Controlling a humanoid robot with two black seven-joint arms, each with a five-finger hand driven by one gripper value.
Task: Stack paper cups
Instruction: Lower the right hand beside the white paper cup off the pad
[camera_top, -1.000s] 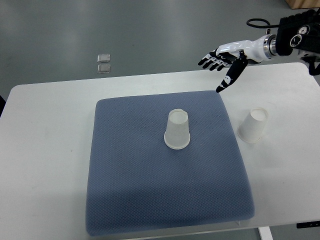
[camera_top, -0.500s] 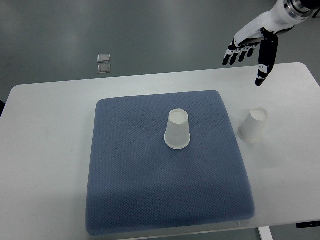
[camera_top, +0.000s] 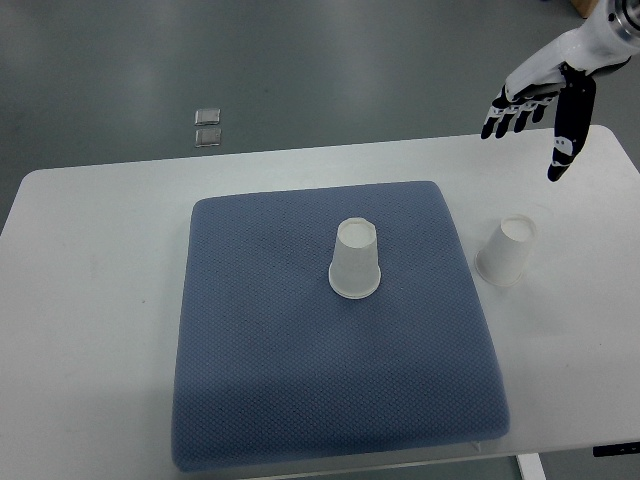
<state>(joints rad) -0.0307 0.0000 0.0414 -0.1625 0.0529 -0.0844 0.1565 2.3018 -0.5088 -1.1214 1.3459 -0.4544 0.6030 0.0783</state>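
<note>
Blue mat (camera_top: 300, 400) on white table (camera_top: 90, 300).

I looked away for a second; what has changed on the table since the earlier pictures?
The right hand, open and holding nothing, swung from above the blue pad's far right corner rightward, now hovering beyond the white paper cup on the table. Neither that cup, the white paper cup on the blue pad, nor the blue padded mat moved.

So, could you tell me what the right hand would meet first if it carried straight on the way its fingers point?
Probably the bare white table behind or left of the cup, or the blue pad's right part; the right hand points down-left, but depth is unclear.
</note>
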